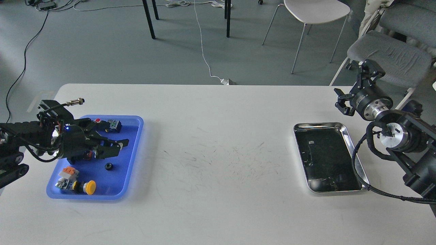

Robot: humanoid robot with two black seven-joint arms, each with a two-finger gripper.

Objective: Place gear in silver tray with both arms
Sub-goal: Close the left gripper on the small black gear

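A small black gear [108, 166] lies in the blue tray [137, 133] at the left. A second gear that lay further back is hidden under my left gripper [119, 145]. That gripper is low over the tray's middle, with its fingers spread open. The silver tray [344, 129] lies at the right with nothing in it. My right gripper [353, 85] hangs open and empty above the table's far right corner, behind the silver tray.
The blue tray also holds push buttons: a yellow one [89, 187], an orange-topped part [68, 172] and a small block [114, 125] at the back. My right arm's cable [357, 170] runs along the silver tray's right rim. Chairs stand beyond the table.
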